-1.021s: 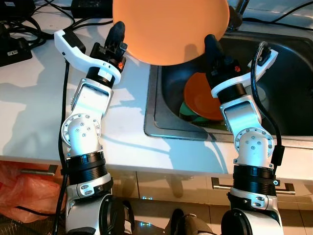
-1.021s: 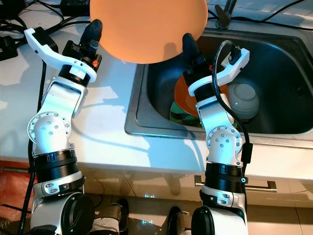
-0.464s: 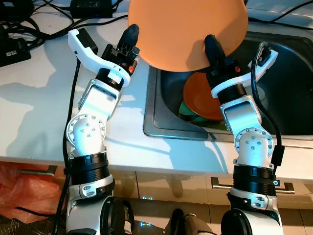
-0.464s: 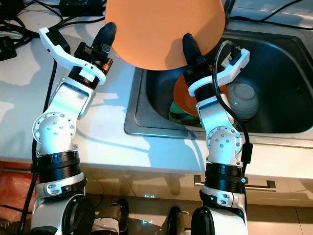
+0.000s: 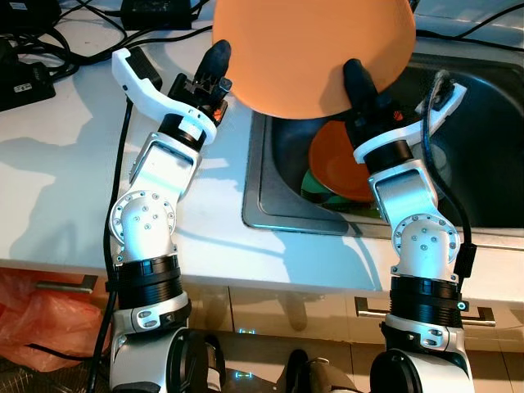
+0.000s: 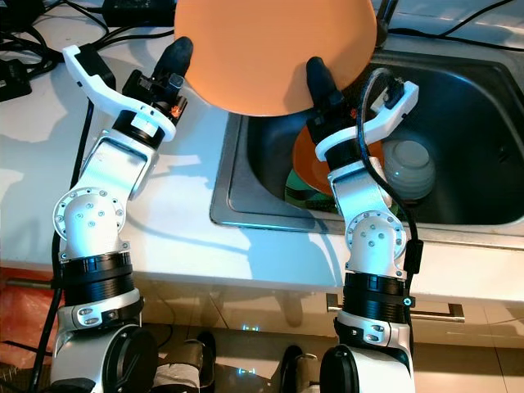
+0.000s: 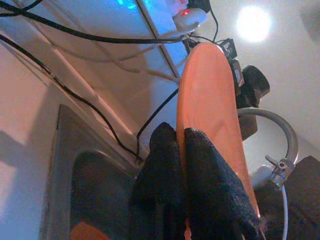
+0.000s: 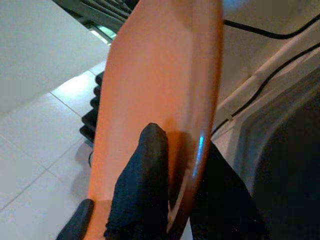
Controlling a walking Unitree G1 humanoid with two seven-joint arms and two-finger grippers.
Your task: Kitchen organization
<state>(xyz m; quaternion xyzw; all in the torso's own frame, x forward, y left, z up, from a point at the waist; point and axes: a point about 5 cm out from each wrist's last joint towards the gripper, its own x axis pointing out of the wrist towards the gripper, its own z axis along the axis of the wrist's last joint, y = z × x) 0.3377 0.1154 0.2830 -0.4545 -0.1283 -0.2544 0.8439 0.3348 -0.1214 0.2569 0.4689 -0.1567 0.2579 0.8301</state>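
Note:
A large orange plate is held tilted in the air over the left end of the steel sink. My left gripper is shut on its left rim, and the left wrist view shows black fingers pinching the plate's edge. At the lower right rim my right gripper is shut on the same plate, one finger pressed on its face. In the sink basin a darker orange plate rests on a green dish.
A pale bowl sits upside down in the sink, right of the stacked dishes. The faucet stands behind the plate. Black cables and adapters lie on the white counter at the back left.
Over the second, the plate and my left arm shifted slightly right. In the last half second almost nothing moved.

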